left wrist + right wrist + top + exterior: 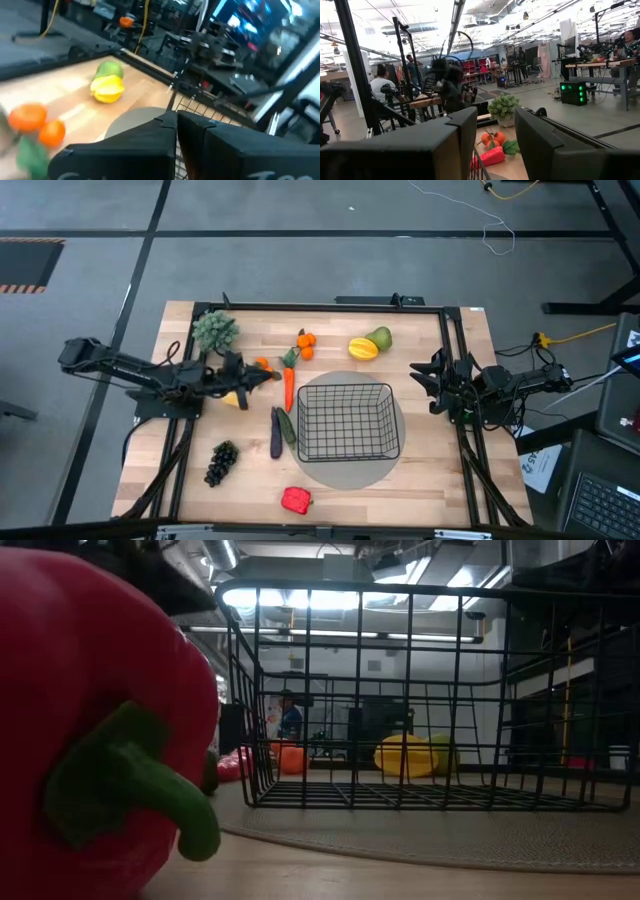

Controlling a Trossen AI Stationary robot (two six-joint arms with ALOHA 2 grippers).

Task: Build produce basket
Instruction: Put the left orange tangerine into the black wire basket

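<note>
Basket of black wire mesh, rectangular with rounded corners and open grid sides, set on a grey round disc right of centre on a pale wooden table. Nothing inside it yet, so the filling looks barely begun.

All produce outside the basket. Along the far side: orange cluster, a yellow fruit touching a green fruit, and a leafy green bunch. Just left of the basket: orange carrot with a green top, slim purple eggplant beside a green cucumber. Dark grapes near the left front; glossy red pepper with a bent green stem at the front edge, smooth like moulded plastic.

Left gripper reaching in from the left, just beside the carrot's leafy end, fingers pressed together; nothing visibly held, though a small orange piece and a second yellow fruit lie partly under the arm. Right gripper waiting at the table's right edge, fingers apart and empty.

Left to do, by the look of things: every piece.
</note>
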